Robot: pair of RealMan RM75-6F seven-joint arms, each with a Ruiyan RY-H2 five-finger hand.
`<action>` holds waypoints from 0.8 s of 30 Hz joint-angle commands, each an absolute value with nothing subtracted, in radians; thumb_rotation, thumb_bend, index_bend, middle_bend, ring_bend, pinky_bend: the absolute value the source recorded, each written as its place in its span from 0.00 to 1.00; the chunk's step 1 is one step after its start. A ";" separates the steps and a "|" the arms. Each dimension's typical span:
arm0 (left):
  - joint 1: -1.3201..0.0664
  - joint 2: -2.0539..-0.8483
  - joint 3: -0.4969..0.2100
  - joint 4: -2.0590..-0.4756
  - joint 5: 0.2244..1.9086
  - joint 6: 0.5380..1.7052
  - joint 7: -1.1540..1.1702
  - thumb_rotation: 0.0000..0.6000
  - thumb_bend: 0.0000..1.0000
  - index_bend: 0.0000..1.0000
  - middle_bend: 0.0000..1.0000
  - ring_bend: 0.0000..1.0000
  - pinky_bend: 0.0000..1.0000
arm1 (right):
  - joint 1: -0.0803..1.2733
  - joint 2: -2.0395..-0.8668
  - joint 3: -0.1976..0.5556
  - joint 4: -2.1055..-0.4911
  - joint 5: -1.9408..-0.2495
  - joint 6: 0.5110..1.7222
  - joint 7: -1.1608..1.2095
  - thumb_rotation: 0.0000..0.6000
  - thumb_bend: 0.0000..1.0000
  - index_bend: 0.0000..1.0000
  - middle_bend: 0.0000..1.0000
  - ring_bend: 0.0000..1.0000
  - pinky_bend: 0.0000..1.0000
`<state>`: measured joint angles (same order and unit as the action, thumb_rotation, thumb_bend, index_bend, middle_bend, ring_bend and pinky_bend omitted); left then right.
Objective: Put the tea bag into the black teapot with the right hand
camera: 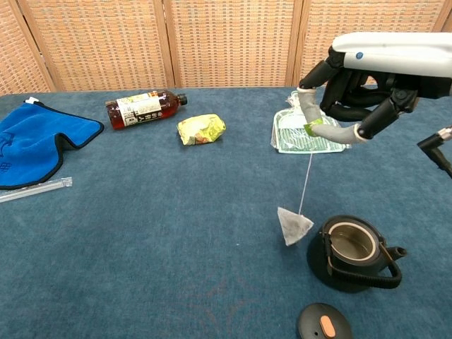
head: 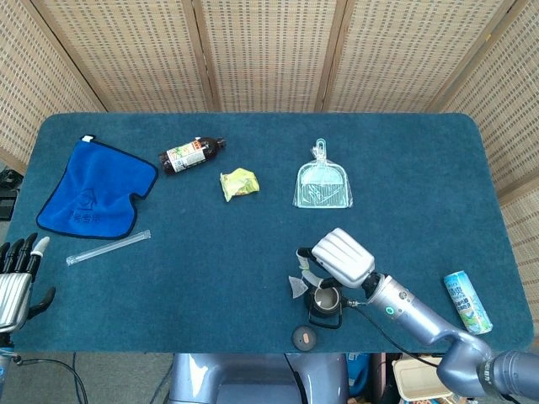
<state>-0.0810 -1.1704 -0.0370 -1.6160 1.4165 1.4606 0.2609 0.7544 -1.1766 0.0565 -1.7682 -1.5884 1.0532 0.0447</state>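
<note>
My right hand (camera: 367,85) (head: 339,258) hovers above the table and pinches the tag end of a string. The white tea bag (camera: 292,226) (head: 298,287) dangles from that string, just left of the black teapot (camera: 353,253) (head: 325,301) and close to its rim. The teapot stands open near the table's front edge. Its black lid (camera: 323,324) (head: 304,337) with an orange knob lies in front of it. My left hand (head: 18,273) hovers with spread fingers at the table's front left corner, holding nothing.
A clear dustpan (head: 322,185) lies behind my right hand. A yellow-green packet (head: 238,183), a brown bottle (head: 190,155), a blue cloth (head: 93,189) and a clear tube (head: 108,248) lie to the left. A can (head: 466,301) lies at the right edge.
</note>
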 commanded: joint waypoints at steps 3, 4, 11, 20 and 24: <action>-0.081 -1.170 -0.037 -1.615 1.414 1.459 0.260 1.00 0.35 0.00 0.00 0.00 0.00 | 0.749 -1.148 0.039 -1.764 -1.650 1.068 0.127 0.85 0.62 0.66 0.96 0.96 0.97; -0.081 -1.170 -0.037 -1.615 1.414 1.459 0.260 1.00 0.35 0.00 0.00 0.00 0.00 | 0.749 -1.144 0.036 -1.763 -1.661 1.070 0.141 0.85 0.62 0.66 0.96 0.96 0.97; -0.079 -1.170 -0.036 -1.614 1.414 1.461 0.259 1.00 0.35 0.00 0.00 0.00 0.00 | 0.724 -1.107 0.031 -1.764 -1.714 1.134 0.195 0.86 0.62 0.67 0.96 0.96 0.97; -0.080 -1.172 -0.035 -1.616 1.420 1.461 0.260 1.00 0.35 0.00 0.00 0.00 0.00 | 0.691 -1.060 0.023 -1.780 -1.740 1.183 0.221 0.86 0.62 0.67 0.96 0.96 0.97; -0.079 -1.171 -0.033 -1.618 1.420 1.461 0.262 1.00 0.35 0.00 0.00 0.00 0.00 | 0.673 -1.041 0.013 -1.781 -1.750 1.196 0.230 0.85 0.62 0.67 0.96 0.96 0.97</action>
